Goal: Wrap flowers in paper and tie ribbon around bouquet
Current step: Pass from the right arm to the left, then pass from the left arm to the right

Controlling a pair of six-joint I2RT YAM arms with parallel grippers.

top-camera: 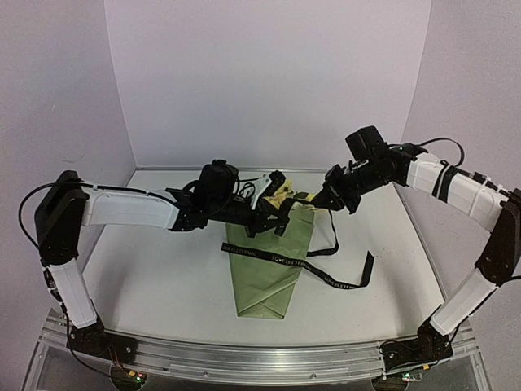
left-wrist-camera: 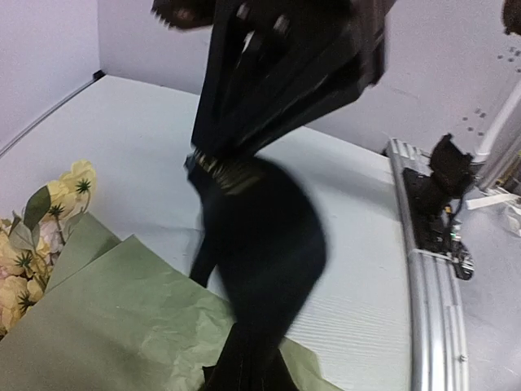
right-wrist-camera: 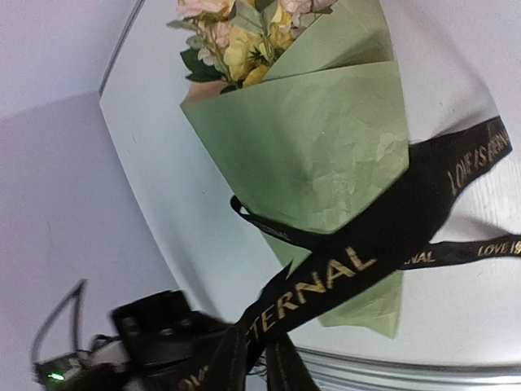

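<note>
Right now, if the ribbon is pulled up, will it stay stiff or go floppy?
Probably floppy: the ribbon drapes in loose curves over the paper and sags. It looks thin and light, so it should lift easily. Its loose end on the table would likely drag and twist.

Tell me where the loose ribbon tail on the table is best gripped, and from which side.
Near the free end of the ribbon, right of the bouquet, coming from above with the jaws across its width. There it lies clear of the paper on the table, and its tip seems to curl upward, giving an edge to catch.
</note>
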